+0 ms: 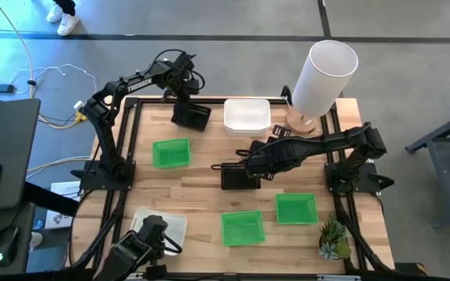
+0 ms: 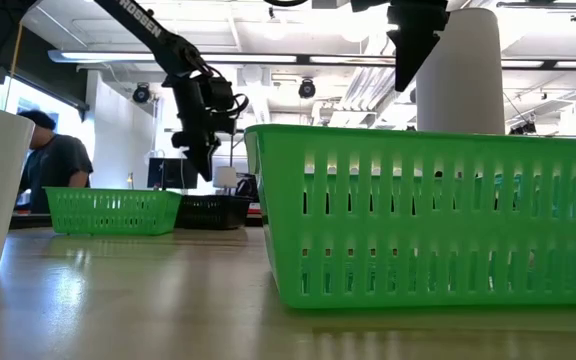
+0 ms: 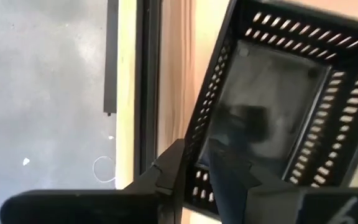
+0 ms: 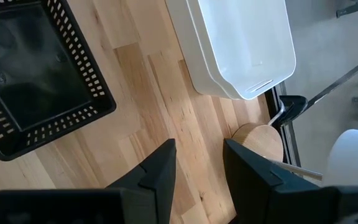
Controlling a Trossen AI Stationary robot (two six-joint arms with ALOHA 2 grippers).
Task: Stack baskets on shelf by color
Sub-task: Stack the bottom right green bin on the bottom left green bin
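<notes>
My left gripper (image 1: 186,104) reaches toward the table's far edge and is shut on a black slotted basket (image 1: 192,116) that looks level with the tabletop in the low view (image 2: 213,212). My right gripper (image 1: 248,161) hangs open high over the table's middle (image 4: 199,168), above bare wood next to a second black basket (image 1: 241,178) and touching nothing. White baskets (image 1: 247,115) sit nested at the far edge, and another white basket (image 1: 160,226) is at the near left. Three green baskets (image 1: 170,152), (image 1: 243,228), (image 1: 296,208) rest on their bottoms. My left gripper pinches one side wall of the black basket (image 3: 197,163), near a corner, with one finger (image 3: 229,171) inside and one finger (image 3: 171,171) outside. The fingers come from above, pointing down. The basket rests on the table.
A tall white cylinder (image 1: 323,76) on a wooden disc stands at the far right corner. A small plant (image 1: 334,239) sits at the near right corner. A person (image 2: 53,160) shows beyond the table's left side. Bare wood lies between the baskets in the middle.
</notes>
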